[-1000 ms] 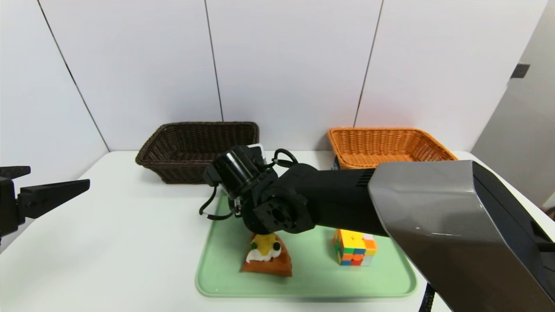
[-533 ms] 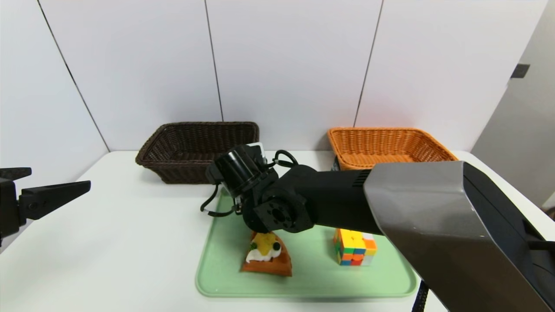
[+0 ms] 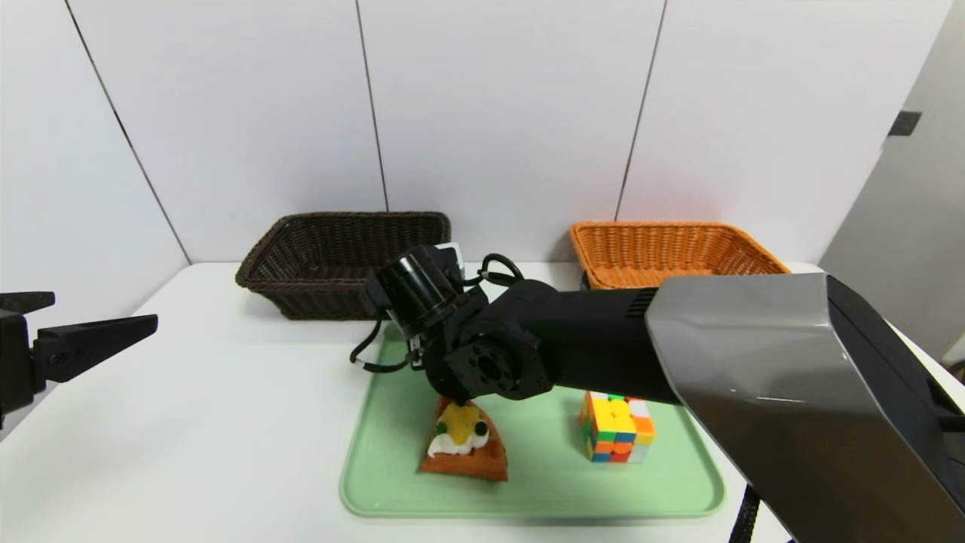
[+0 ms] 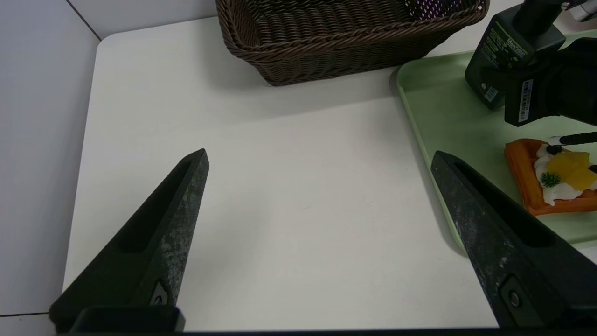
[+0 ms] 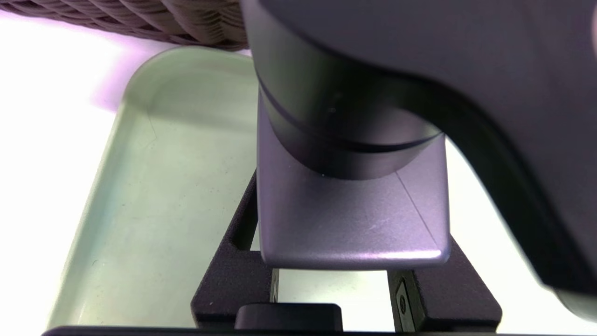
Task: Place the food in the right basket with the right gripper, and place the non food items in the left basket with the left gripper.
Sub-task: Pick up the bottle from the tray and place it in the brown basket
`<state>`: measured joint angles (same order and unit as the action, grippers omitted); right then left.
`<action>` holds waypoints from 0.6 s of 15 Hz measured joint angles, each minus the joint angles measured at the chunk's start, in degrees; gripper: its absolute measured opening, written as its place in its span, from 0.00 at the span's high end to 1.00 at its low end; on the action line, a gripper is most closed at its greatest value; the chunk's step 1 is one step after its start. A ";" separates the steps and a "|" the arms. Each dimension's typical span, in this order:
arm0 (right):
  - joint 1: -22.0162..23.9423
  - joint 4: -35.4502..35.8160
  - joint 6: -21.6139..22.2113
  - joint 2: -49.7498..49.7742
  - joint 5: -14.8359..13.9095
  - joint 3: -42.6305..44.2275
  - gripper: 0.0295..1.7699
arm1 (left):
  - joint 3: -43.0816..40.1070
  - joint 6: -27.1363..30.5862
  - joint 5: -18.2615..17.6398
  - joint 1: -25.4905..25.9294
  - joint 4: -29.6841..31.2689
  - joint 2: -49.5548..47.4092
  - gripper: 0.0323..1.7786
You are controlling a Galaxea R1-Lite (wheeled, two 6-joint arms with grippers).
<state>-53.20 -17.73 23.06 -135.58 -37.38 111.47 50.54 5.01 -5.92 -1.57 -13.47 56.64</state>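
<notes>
– Right arm [image 3: 573, 347] rose slightly over the tray [image 3: 377, 467]; more cube [image 3: 617, 430] shows.
– The left wrist view shows the right gripper [image 4: 580, 151] at the waffle [image 4: 527, 182] on the tray; its grip I cannot tell. Left gripper [image 4: 319, 156], beside the tray, is spread wide.

A white table [image 3: 226, 392] stands against white panelled walls [image 3: 490, 113].

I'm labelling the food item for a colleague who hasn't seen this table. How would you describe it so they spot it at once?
Find the pale green tray at the middle of the white table. The food is the waffle slice on the tray's left half, just beneath the right arm. Unlike the multicoloured puzzle cube beside it, it is an orange wedge topped with white cream and yellow fruit.
</notes>
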 joint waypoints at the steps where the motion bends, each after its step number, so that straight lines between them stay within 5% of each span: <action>1: 0.04 -0.18 0.02 0.48 0.00 -0.06 0.66 | 0.00 -0.02 -0.02 0.01 0.00 0.00 0.05; 9: -0.02 -17.19 4.27 9.86 1.00 -0.41 0.66 | 0.00 0.13 -0.11 0.01 0.00 -0.09 0.05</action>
<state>-53.22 -34.91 27.33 -125.72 -36.38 111.06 50.54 5.14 -6.03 -1.56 -13.47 56.55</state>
